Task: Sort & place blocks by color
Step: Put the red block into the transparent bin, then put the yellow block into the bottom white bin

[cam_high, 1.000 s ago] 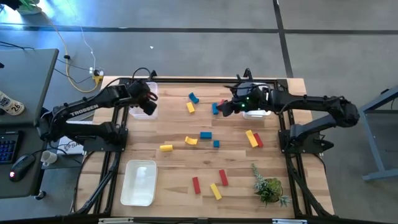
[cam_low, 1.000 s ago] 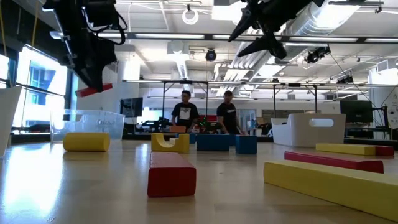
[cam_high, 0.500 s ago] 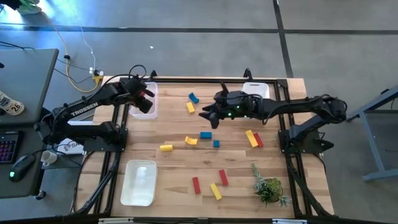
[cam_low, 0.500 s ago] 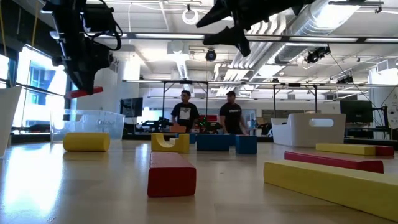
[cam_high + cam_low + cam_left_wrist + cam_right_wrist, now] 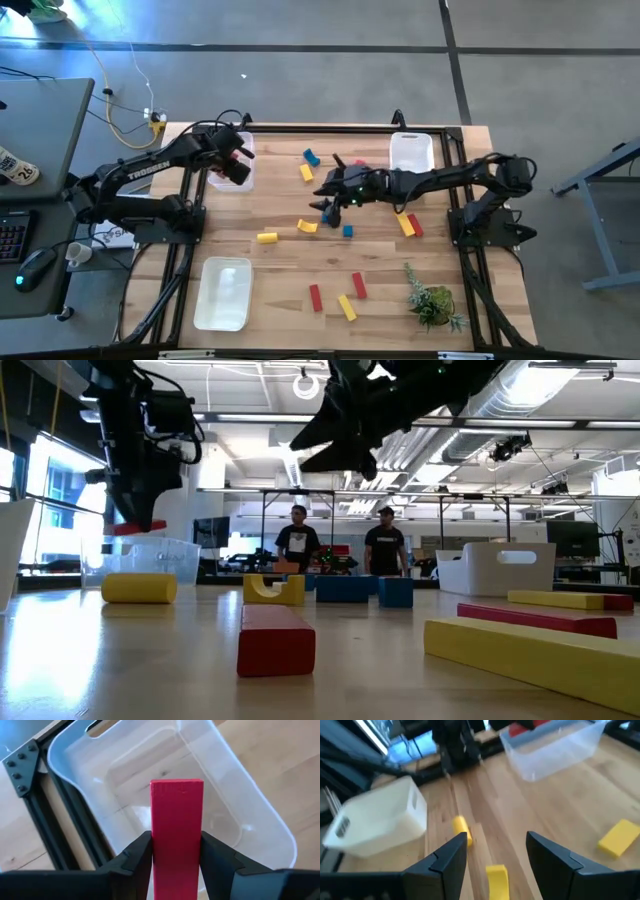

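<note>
Above the clear bin (image 5: 233,160) at the table's 11 o'clock corner hangs the left gripper (image 5: 176,851), pinching a red bar (image 5: 177,827) between its fingers. In the left wrist view the bar's long axis points straight out from the jaws, with the bin floor directly beyond it; release should drop it inside.

The right gripper (image 5: 496,851) reaches toward the table centre, fingers spread and holding nothing. A blue block (image 5: 330,216) lies just below it in the high view, at about 6 o'clock from the fingertips, long axis running 3 to 9 o'clock. A yellow arch (image 5: 307,226) sits just beside that block. The right arm is nearer to both. Remaining blocks lie scattered all around the centre.
</note>
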